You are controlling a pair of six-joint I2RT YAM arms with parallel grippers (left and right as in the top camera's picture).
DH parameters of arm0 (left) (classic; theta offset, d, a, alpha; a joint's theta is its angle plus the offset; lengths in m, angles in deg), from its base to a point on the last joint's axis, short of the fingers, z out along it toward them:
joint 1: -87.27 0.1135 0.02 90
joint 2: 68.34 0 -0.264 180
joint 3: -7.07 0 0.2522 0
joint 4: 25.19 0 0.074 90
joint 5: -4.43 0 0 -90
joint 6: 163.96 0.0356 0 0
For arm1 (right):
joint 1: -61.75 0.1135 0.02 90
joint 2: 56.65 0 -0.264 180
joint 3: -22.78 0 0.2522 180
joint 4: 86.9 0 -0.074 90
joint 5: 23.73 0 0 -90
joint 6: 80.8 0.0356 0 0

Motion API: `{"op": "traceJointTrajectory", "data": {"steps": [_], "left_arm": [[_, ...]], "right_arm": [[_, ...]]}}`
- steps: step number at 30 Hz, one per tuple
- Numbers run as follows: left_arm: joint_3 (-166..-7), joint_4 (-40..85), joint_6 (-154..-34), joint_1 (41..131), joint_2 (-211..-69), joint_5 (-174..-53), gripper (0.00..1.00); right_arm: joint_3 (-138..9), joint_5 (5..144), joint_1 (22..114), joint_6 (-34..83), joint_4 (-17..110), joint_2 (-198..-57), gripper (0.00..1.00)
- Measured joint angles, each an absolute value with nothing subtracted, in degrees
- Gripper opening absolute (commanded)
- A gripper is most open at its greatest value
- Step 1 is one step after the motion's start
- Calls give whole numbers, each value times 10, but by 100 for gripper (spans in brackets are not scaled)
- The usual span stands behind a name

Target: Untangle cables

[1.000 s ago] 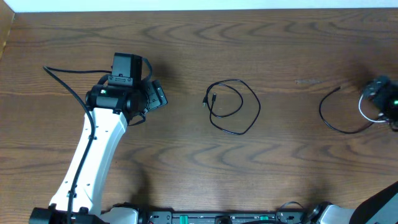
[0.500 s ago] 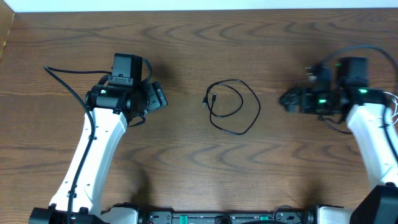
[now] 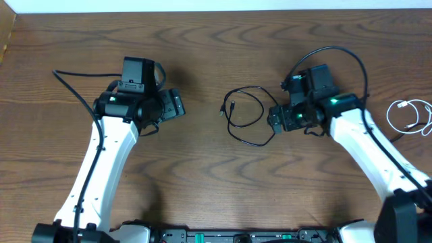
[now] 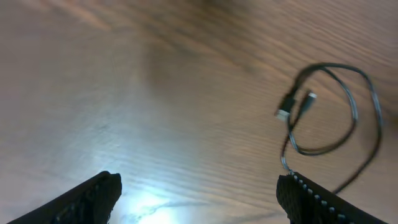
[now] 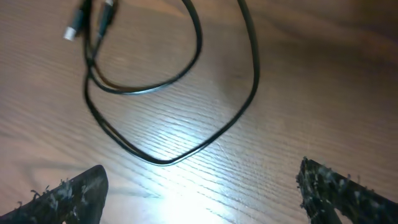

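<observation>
A thin black cable [image 3: 251, 88] lies in a loose double loop at the table's middle, with both small plugs at its left side. My right gripper [image 3: 275, 120] is open and empty right at the loop's right edge; its wrist view shows the loop [image 5: 254, 68] just ahead of the fingers [image 5: 68, 196]. My left gripper [image 3: 177, 105] is open and empty, well to the left of the loop; its wrist view shows the plugs [image 4: 284, 113] ahead on the right. A white cable [image 3: 391, 116] lies coiled at the far right edge. The second black cable is mostly hidden.
Thick black arm wires [image 3: 337, 48] arch over the right arm and trail left from the left arm [image 3: 74, 84]. The wooden table [image 3: 216, 182] ends at a pale edge along the back.
My right arm has swung left from the table's far right edge to the black loop. The white cable now lies at the right with part of a black cable beside it. The left arm has barely moved.
</observation>
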State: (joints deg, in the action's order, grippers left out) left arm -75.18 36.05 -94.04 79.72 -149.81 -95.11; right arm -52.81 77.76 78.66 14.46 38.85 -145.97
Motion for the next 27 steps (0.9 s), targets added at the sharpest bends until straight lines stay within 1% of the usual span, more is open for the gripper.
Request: {"op": "traceJointTrajectory", "data": {"steps": [5, 9, 18, 23, 27], "left_arm": [[-752, 330, -894, 797, -1532, -1008, 86], [-752, 309, -880, 789, -1575, -1035, 86], [-752, 238, -871, 701, -1653, -1050, 86], [-752, 197, -892, 670, -1693, -1052, 86], [-752, 183, -948, 651, -1722, -1034, 86]], "right_arm": [[-528, 747, 791, 175, 385, -1466, 97], [-528, 721, 789, 199, 364, -1466, 99], [-528, 705, 764, 243, 322, -1466, 99], [-528, 705, 765, 250, 311, -1466, 99], [-528, 705, 764, 251, 309, -1466, 99]]}}
